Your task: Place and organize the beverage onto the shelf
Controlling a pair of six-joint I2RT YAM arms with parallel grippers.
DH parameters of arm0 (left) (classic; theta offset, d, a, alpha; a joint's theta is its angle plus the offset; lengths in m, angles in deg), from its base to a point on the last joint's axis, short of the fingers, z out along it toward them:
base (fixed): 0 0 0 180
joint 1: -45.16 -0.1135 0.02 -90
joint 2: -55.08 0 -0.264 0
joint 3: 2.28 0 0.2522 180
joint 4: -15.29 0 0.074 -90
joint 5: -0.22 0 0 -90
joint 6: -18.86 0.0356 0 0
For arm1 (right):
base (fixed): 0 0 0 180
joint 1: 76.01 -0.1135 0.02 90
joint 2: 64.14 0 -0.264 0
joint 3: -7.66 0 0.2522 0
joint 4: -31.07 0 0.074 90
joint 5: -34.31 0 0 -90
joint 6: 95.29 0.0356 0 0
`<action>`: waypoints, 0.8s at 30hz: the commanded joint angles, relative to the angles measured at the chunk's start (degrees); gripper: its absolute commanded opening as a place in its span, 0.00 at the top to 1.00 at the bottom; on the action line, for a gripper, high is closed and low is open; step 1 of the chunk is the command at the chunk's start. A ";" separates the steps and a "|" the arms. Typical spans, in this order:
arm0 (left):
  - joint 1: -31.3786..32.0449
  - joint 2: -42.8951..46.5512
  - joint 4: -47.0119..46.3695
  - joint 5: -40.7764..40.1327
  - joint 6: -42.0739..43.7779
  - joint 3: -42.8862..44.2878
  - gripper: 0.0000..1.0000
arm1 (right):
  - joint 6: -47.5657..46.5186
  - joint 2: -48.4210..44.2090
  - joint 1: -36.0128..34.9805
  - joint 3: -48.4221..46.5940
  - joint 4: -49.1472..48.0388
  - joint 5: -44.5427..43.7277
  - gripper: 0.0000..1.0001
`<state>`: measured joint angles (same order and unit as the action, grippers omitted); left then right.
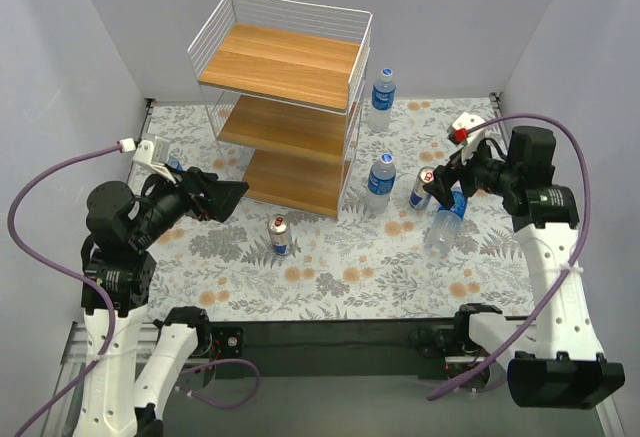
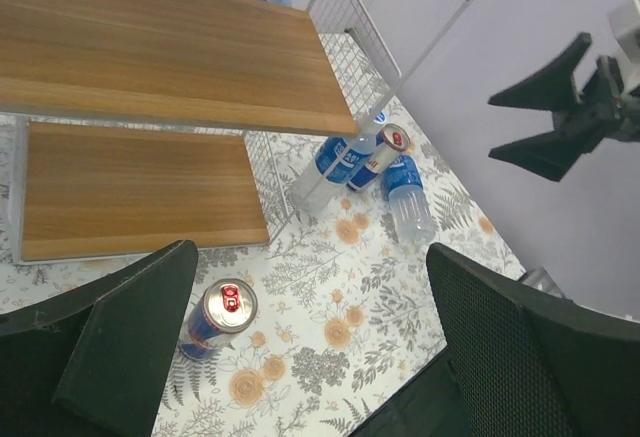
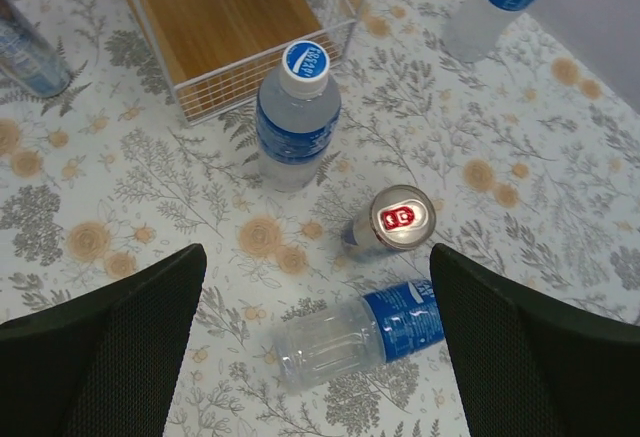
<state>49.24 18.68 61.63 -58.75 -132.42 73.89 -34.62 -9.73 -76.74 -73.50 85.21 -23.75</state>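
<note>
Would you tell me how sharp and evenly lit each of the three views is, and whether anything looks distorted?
Top external: soft, even light, faint shadows by the shelf, all sharp. Left wrist: shelf boards slant in the tilted frame; the left gripper is dark and soft-edged, the lone can sharp. Right wrist: second can and lying bottle crisp; the right gripper is dark with little detail.

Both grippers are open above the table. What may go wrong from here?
The right gripper hangs over a can with a lying bottle close beside it; a wide finger may nudge the bottle and roll it. The left gripper is near the shelf; it may strike the wire while reaching the lone can.
</note>
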 commanded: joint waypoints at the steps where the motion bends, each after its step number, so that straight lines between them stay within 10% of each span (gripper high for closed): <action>1: -0.21 -1.30 -0.24 5.88 2.82 0.51 0.02 | -3.64 4.55 0.12 -2.65 1.55 11.44 0.02; 8: -0.21 -0.69 -2.34 10.37 4.33 -2.55 0.02 | -13.91 16.05 0.20 -2.83 -1.34 30.63 0.05; 24: -0.21 -0.60 -5.16 10.55 5.47 -5.02 0.02 | -16.74 31.89 -7.44 -5.81 -16.91 22.99 0.11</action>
<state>49.24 18.81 57.19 -49.25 -128.20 68.42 -50.72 20.76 -83.95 -76.89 73.45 0.12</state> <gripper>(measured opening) 0.982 0.894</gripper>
